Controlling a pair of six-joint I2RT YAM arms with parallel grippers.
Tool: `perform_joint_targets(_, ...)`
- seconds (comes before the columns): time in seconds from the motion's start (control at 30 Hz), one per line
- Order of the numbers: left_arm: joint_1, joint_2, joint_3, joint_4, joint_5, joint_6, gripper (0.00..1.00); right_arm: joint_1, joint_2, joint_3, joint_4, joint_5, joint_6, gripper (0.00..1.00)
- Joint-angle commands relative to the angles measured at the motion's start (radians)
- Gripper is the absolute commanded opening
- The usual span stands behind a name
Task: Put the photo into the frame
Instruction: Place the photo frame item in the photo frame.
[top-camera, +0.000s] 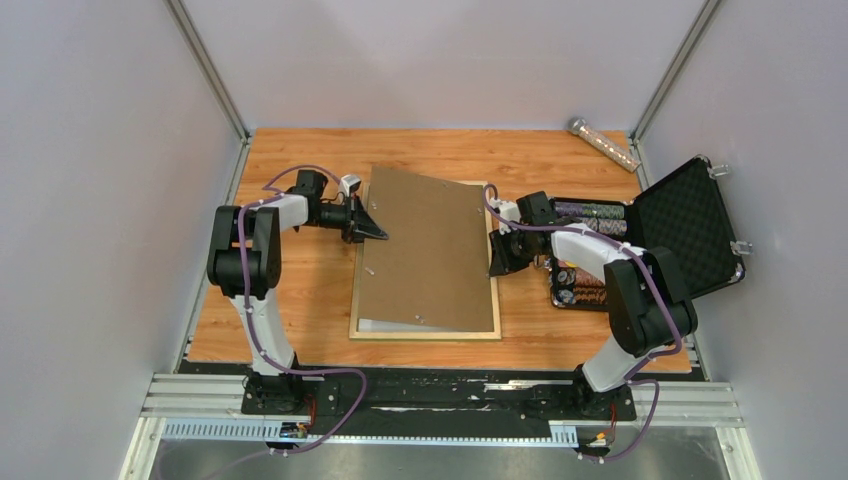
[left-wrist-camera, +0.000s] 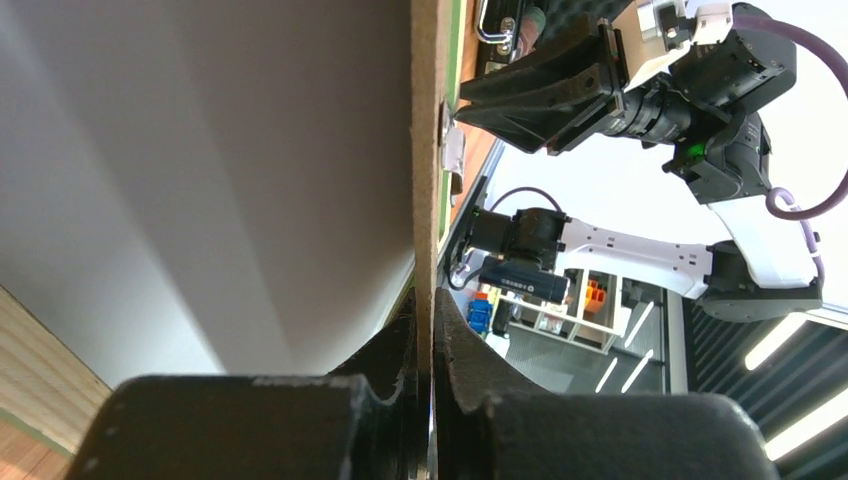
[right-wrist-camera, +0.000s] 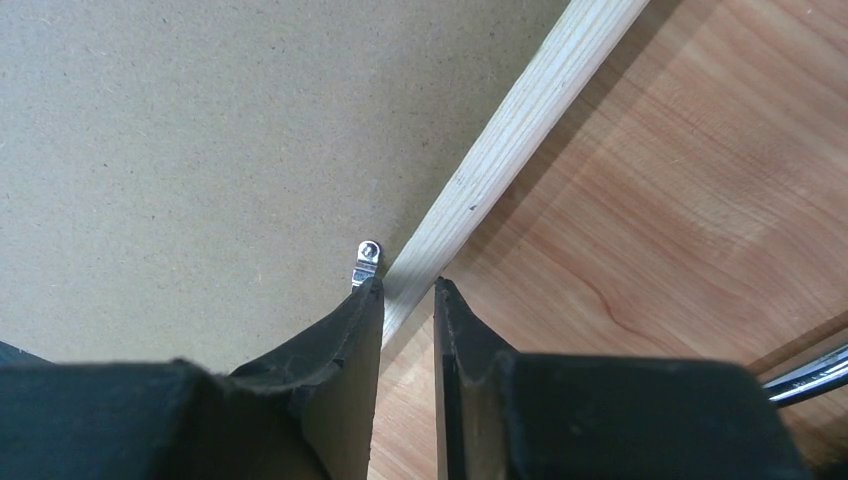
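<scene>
The frame (top-camera: 425, 331) lies face down mid-table, its pale wood rails showing. A brown backing board (top-camera: 430, 250) rests over it, skewed, with its left edge lifted. My left gripper (top-camera: 378, 232) is shut on that edge; in the left wrist view the jaws (left-wrist-camera: 428, 310) clamp the board's thin edge (left-wrist-camera: 428, 150). Beneath the board shows the photo's white back (left-wrist-camera: 200, 180), with a corner of the photo (top-camera: 375, 325) peeking out near the front. My right gripper (top-camera: 497, 265) points down at the frame's right rail (right-wrist-camera: 500, 150), narrowly open (right-wrist-camera: 409, 290). One fingertip (right-wrist-camera: 370, 300) sits at a small metal tab (right-wrist-camera: 367, 260).
An open black case (top-camera: 690, 220) holding rows of poker chips (top-camera: 590, 212) stands right of the frame, close behind my right arm. A clear tube (top-camera: 603, 143) lies at the back right corner. Grey walls enclose the table on three sides.
</scene>
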Motion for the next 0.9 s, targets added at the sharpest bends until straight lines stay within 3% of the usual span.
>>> perform_joint_targets(0.0, -0.013, 0.016, 0.040, -0.043, -0.040, 0.071, 0.10, 0.015, -0.032, 0.016, -0.005, -0.035, -0.019, 0.23)
perform_joint_targets(0.17, -0.013, 0.005, 0.034, -0.054, -0.063, 0.085, 0.13, 0.011, -0.041, 0.028, -0.008, -0.005, -0.021, 0.23)
perform_joint_targets(0.63, -0.012, 0.031, 0.070, -0.153, -0.133, 0.184, 0.43, -0.050, -0.079, 0.080, -0.029, -0.012, -0.010, 0.23)
perform_joint_targets(0.87, -0.012, 0.048, 0.076, -0.155, -0.141, 0.193, 0.53, -0.049, -0.063, 0.084, -0.030, -0.021, -0.005, 0.23)
